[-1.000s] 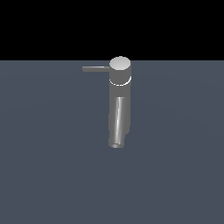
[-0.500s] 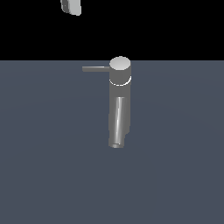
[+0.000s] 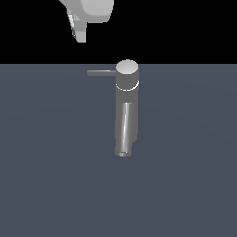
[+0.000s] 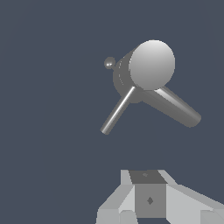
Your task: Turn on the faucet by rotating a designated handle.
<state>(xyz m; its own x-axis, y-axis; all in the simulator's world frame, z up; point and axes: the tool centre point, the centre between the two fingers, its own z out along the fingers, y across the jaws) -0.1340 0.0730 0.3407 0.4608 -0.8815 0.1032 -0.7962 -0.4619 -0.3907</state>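
Jaws' state cannot be told; gripper [image 3: 79, 28] hangs well apart from the faucet [image 3: 126, 106]. Handle [image 3: 101, 72] untouched, pointing to the exterior view's left. Approach, contact and rotation all remain.

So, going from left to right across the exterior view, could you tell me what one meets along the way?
Gripper, hanging high above the scene → handle, sticking out sideways → faucet, with its round cap and spout.
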